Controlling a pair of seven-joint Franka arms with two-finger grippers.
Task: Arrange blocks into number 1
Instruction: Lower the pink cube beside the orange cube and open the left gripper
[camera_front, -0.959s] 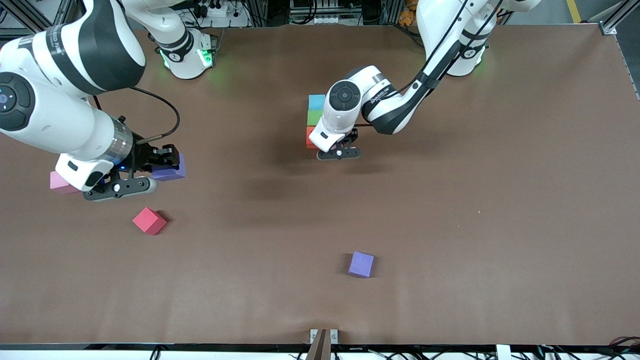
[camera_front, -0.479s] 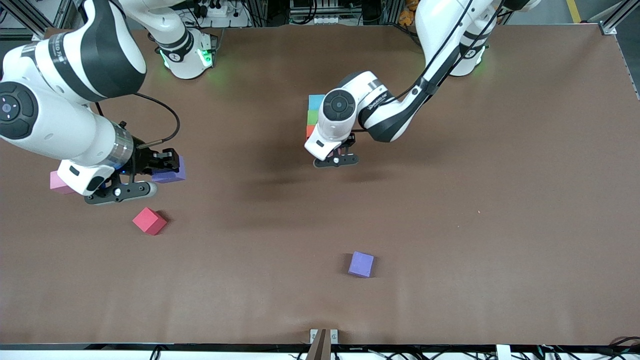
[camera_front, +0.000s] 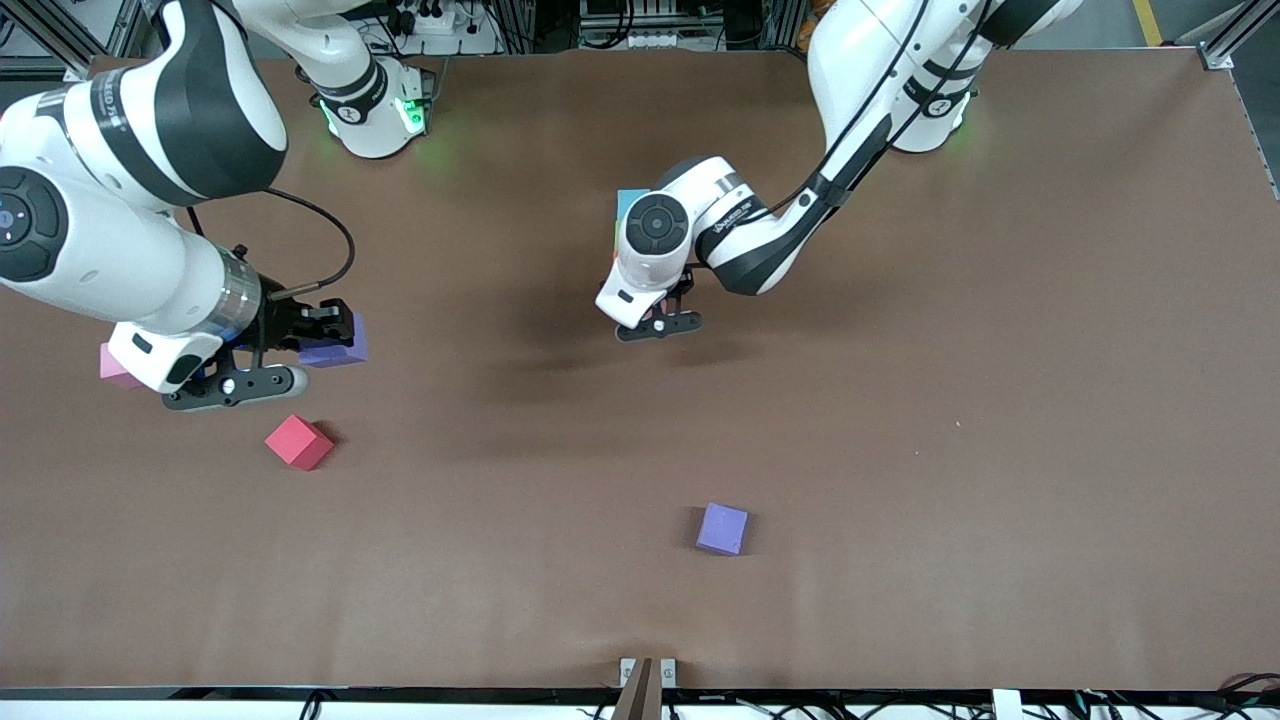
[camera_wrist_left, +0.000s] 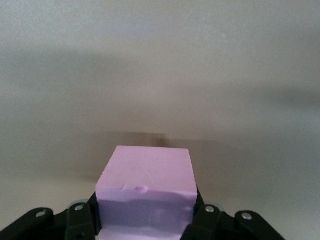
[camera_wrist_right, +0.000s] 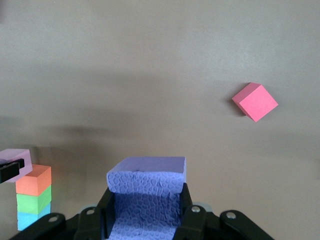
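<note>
Left gripper: held over the table at the front-camera end of a short row of cubes, clenched on a pink block. In the left wrist view the block is seen as a pale pink matte cube with sharp edges and one small dent on its near top edge, seated between the two fingers. From the right wrist view the same pink cube is seen beside and slightly above the orange one.

Row of blocks: three cubes in single file, faces touching, recorded from the right wrist view as light blue, green and orange. In the front view the row is almost wholly hidden by the left arm; only a corner of the light blue block is shown.

Right gripper: held toward the right arm's end of the table, clenched on a purple block. Its top face is seen smooth, its gripped face finely pebbled.

Loose blocks on the table:
- red block, turned diagonally, nearer the front camera than the right gripper.
- second pink block, partly covered by the right arm.
- second purple block, alone, well apart from the others, near the front edge.
</note>
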